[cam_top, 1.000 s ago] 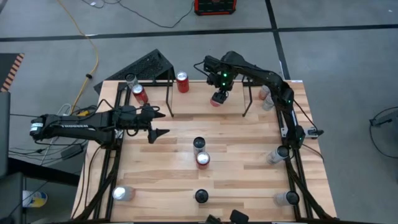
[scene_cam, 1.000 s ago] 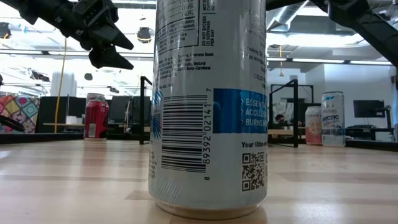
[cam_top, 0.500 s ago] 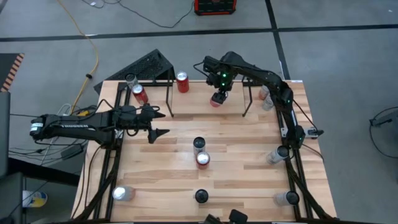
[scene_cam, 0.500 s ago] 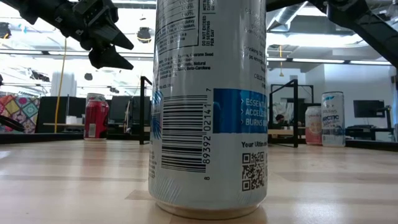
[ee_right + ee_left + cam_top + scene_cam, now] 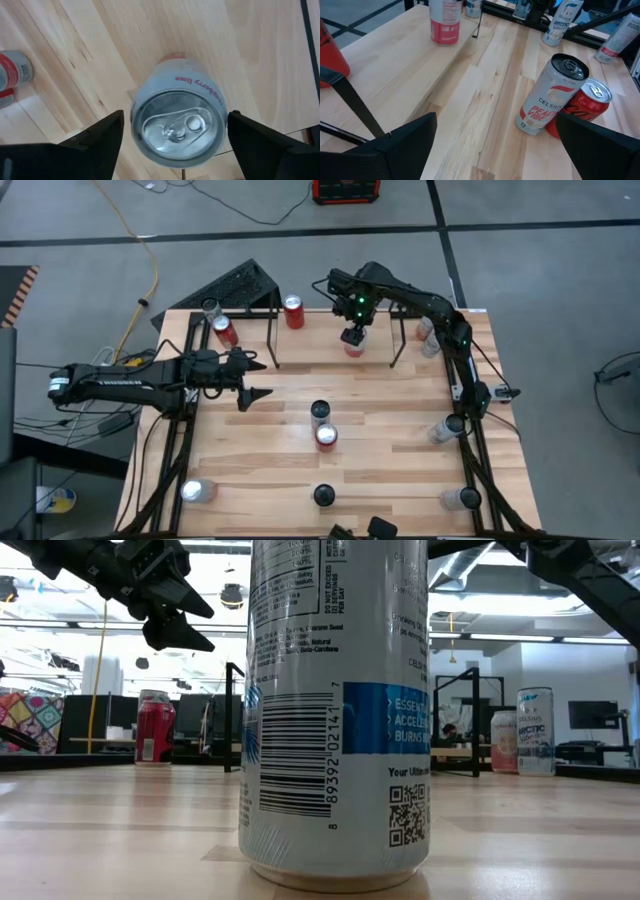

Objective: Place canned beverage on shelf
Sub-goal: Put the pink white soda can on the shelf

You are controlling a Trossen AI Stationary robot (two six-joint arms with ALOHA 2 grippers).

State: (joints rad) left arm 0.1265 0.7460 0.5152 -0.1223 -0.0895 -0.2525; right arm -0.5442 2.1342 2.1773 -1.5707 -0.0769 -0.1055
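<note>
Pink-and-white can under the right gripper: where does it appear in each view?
High view: the pink-and-white can stands far-middle on the shelf, under the right gripper.
Low view: not visible.
Left wrist view: upper left.
Right wrist view: centre.
Shared landmark: the mid-table can pair.

Two dark jointed arms, the left arm (image 5: pixel 130 380) lettered white, the right arm (image 5: pixel 420 305) showing green lights.

A: Where do the 4 cameras sit?
B: 1 looks straight down on the counter (image 5: pixel 400 430); 1 sits at counter height, close behind a can (image 5: pixel 335 710).
A: And the wrists?
B: The right looks closely down at a can; the left looks slantwise across the table and shelf.
</note>
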